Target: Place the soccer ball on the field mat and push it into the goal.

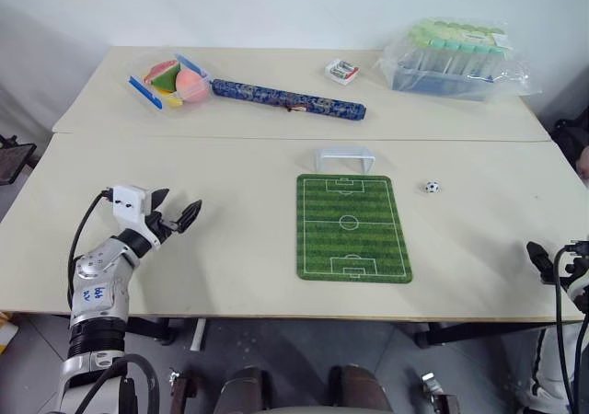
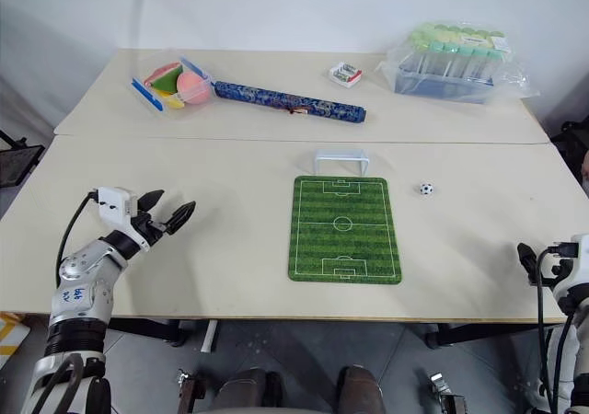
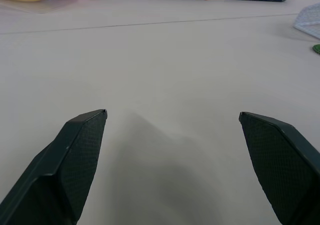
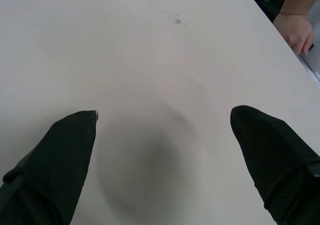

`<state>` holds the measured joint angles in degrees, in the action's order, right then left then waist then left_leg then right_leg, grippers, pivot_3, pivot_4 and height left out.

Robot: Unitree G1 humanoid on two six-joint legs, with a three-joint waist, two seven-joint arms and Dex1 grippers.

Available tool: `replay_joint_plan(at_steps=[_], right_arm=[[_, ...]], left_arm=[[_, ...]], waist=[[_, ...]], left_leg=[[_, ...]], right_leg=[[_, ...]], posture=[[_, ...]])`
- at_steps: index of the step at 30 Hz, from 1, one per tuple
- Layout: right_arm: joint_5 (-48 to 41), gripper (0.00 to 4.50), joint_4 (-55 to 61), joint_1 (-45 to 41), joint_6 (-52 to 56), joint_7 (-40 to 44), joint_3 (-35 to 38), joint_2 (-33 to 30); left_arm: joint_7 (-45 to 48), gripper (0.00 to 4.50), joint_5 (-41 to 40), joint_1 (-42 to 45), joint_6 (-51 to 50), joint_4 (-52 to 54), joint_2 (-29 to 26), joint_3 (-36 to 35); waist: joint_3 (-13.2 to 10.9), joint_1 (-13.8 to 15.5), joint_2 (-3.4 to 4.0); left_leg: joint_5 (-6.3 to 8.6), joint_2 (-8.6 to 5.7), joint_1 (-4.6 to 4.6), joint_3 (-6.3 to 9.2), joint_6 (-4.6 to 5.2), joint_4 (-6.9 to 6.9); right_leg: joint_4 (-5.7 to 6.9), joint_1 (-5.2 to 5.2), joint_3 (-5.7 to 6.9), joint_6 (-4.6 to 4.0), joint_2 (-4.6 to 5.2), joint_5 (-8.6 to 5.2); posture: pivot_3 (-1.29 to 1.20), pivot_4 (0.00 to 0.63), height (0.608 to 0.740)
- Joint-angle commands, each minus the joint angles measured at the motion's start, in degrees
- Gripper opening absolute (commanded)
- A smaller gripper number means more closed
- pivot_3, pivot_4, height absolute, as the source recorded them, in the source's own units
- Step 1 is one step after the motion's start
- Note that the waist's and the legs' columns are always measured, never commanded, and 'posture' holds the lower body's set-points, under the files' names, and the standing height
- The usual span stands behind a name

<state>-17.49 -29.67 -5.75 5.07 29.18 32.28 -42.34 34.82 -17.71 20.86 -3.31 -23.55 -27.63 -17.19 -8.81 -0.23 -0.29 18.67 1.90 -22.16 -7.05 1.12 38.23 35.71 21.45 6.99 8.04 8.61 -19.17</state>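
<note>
Field mat nearest; soccer ball apparently just beside it.

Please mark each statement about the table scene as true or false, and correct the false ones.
1. The soccer ball lies on the bare table, to the right of the field mat. True.
2. The goal stands at the near end of the mat. False: it stands at the far end, just past the mat's edge.
3. The left gripper is holding the soccer ball. False: its fingers stand open with nothing between them, far to the left of the ball.
4. The right gripper is open over bare table. True.
5. The rolled blue cloth lies on the mat. False: it lies on the far table, beyond the goal.
</note>
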Motion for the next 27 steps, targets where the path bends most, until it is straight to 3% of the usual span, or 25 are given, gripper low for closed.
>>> replay_joint_plan(at_steps=[1,8,17,27], right_arm=[[-0.9,4.48,2.2,0.3,-0.4,0.6,0.9,-0.8],[-2.0,4.48,6.2,-2.8,4.0,1.9,-0.2,-2.4],[-0.2,4.48,7.8,-18.5,13.2,4.5,-10.7,-2.8],[7.3,4.48,-16.5,-38.8,5.1,11.5,-23.8,2.9]], left_arm=[[0.8,4.50,0.5,0.3,0.5,1.0,-1.3,0.6],[1.1,4.50,-1.2,0.3,-2.2,4.3,-1.1,0.5],[8.9,4.50,-1.7,1.9,0.8,5.8,-1.9,2.9],[34.2,4.50,-13.0,-2.0,-0.7,14.0,-2.4,7.7]], waist=[[0.0,0.0,0.00],[0.0,0.0,0.01],[0.0,-0.7,0.06],[-0.1,-1.3,0.10]], left_leg=[[0.00,0.00,0.00,0.00,0.00,0.00],[0.00,0.00,0.00,0.00,0.00,0.01],[-0.04,0.04,0.00,0.06,-0.07,0.05],[-0.04,-0.01,-0.08,0.10,-0.06,0.07]], right_leg=[[0.00,0.00,0.00,0.00,0.00,0.00],[0.01,0.00,-0.01,0.00,0.00,0.00],[0.13,0.03,0.03,0.00,-0.03,0.00],[0.15,0.04,0.16,0.00,-0.01,0.00]], posture=[[0.00,0.150,0.740],[0.00,0.150,0.740],[0.00,0.150,0.740],[0.00,0.150,0.740]])
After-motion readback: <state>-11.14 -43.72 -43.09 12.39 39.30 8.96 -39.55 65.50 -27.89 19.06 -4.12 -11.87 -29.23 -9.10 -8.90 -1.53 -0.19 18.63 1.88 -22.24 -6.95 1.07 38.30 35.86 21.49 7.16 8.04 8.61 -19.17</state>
